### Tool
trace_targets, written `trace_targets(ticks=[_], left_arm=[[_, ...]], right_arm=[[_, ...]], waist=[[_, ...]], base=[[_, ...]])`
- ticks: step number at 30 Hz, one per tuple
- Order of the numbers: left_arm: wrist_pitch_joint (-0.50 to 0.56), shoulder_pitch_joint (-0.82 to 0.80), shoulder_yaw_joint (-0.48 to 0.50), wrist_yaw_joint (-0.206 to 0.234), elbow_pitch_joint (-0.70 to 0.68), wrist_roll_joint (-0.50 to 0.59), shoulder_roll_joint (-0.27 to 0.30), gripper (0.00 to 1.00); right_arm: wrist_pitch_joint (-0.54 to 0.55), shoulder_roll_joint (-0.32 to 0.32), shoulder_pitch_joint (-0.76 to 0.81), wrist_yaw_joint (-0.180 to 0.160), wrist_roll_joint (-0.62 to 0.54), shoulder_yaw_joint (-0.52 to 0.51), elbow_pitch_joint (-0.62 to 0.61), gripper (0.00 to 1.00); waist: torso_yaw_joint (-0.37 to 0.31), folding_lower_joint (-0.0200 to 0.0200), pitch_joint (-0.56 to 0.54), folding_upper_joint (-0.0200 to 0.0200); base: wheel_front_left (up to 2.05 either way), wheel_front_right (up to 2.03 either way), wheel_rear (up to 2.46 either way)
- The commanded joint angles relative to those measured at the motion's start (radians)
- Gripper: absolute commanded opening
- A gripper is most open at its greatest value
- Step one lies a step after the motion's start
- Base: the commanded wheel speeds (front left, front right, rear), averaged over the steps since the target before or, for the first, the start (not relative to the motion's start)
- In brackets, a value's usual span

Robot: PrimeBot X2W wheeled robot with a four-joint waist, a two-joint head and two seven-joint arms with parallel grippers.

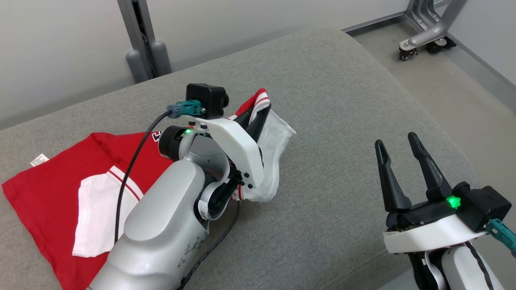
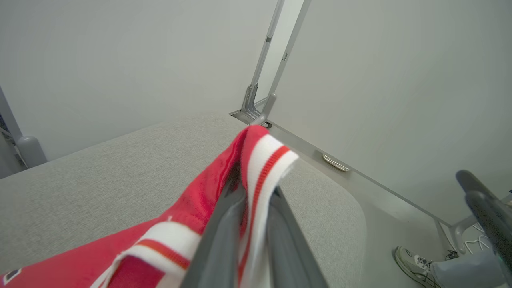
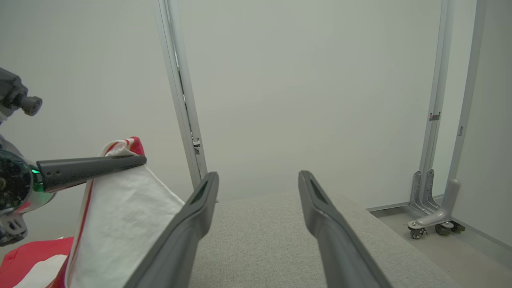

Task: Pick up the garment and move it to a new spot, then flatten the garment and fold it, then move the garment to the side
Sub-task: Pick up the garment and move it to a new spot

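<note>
One grey padded tabletop spreads across the head view, and on it there's one garment, red with white panels and red-and-white striped trim. Most of it lies flat at the left side of the tabletop, one white sleeve panel spread over the red body. The far end is off the surface!

Two arms are in play. The left gripper is up over the middle of the tabletop, and its two dark fingers are clamped tight on the striped cuff. In the left wrist view the red-white band runs right between the pair and pokes out past the tips. White cloth drapes down from that grip to the tabletop, and the red cloth trails back to the flat part.

Over on the right, the right gripper hangs above the tabletop's near right corner. Its two fingers are spread wide with nothing between them, well apart from the garment. Its wrist view catches the lifted white cloth off to the left.

Smaller items now: one wheeled stand foot on the floor beyond the far right corner, one sneakered foot beside the tabletop, and one small white label at the garment's left edge.
</note>
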Motion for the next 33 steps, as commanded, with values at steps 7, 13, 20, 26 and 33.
trace_targets(ticks=[7, 13, 20, 26, 33], left_arm=[[-0.093, -0.083, -0.148, 0.01, 0.13, -0.069, 0.004, 1.0], [-0.188, -0.06, -0.132, 0.012, 0.147, -0.05, 0.029, 1.0], [-0.289, 0.015, -0.092, 0.048, 0.055, -0.024, 0.122, 1.0], [-0.344, 0.119, -0.062, 0.105, -0.077, 0.006, 0.223, 1.0], [-0.388, 0.246, -0.008, 0.188, -0.211, 0.012, 0.307, 1.0]], right_arm=[[-0.004, 0.014, -0.005, 0.002, 0.003, -0.025, 0.001, 1.0], [-0.004, 0.008, 0.013, 0.002, -0.004, -0.033, -0.002, 1.0], [-0.004, -0.02, 0.025, 0.001, -0.01, -0.043, -0.016, 1.0], [-0.004, -0.034, 0.05, 0.001, -0.015, -0.069, -0.024, 1.0], [-0.004, -0.044, 0.082, 0.001, -0.019, -0.073, -0.034, 1.0]], waist=[[0.012, 0.0, 0.013, -0.0001], [0.07, 0.0, 0.004, -0.0001], [0.167, 0.0, -0.011, -0.0001], [0.243, 0.0, -0.034, -0.0001], [0.296, 0.0, -0.051, -0.0001]], base=[[0.0, 0.0, 0.0], [0.0, 0.0, 0.0], [0.0, 0.0, 0.0], [0.0, 0.0, 0.0], [0.0, 0.0, 0.0]])
